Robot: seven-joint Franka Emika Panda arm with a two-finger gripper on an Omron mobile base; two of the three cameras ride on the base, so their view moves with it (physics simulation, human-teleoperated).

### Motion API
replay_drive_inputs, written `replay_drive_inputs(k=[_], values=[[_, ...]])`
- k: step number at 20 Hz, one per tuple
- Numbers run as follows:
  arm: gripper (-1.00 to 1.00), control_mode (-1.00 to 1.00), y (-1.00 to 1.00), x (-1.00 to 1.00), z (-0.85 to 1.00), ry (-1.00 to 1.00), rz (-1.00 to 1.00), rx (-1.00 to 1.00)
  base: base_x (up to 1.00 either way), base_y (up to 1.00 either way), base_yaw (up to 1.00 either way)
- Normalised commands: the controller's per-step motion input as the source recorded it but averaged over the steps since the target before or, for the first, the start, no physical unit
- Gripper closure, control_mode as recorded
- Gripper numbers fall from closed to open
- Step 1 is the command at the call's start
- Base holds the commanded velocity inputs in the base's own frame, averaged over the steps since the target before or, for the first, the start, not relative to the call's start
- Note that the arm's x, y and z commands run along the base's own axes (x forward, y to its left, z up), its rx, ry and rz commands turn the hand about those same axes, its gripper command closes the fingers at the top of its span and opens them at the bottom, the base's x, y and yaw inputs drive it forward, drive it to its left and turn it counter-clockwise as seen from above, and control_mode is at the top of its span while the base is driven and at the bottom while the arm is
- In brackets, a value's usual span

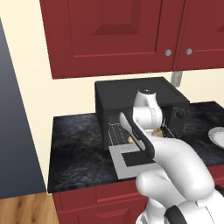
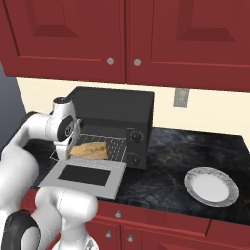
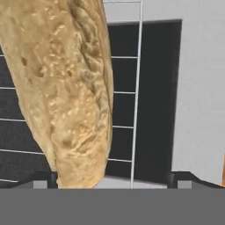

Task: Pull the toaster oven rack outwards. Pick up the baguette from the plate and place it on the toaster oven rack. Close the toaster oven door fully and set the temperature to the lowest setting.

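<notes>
Right base view: baguette (image 2: 89,150) lying on toaster oven rack (image 2: 113,146), rack pulled out past front of toaster oven (image 2: 114,114), above dropped-open toaster oven door (image 2: 84,178). Gripper (image 2: 64,152) just left of baguette, at rack's left edge. Hand view: fingers (image 3: 44,179) spread wide, nothing held; baguette between them but apart from right tip, contact w/ left tip not clear. Rack wires under loaf, door glass below. Plate (image 2: 211,186) on worktop (image 2: 171,161), well right of oven, bare.

Status, judged from pics: rack pull done, pick + place done, release looks done. Left: back hand off rack, swing door fully shut, then turn temp knob (image 2: 136,135) to lowest. Which of 2 knobs right of oven cavity is temp: can't tell, upper assumed.
</notes>
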Motion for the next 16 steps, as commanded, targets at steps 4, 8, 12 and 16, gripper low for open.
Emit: replay_drive_inputs(k=[4, 8, 12, 16], values=[[-1.00, -1.00, 0.00, -0.38, 0.21, -0.19, 0.00, 0.01, 0.00, 0.00, 0.00], [-1.00, -1.00, -0.06, -0.44, 0.50, -0.24, 0.04, 0.04, 0.00, 0.00, 0.00], [-1.00, -1.00, -0.52, -0.57, 0.25, -0.21, 0.24, 0.06, 0.00, 0.00, 0.00], [-1.00, -1.00, -0.74, -0.34, 0.11, -0.22, 0.42, 0.01, 0.00, 0.00, 0.00]])
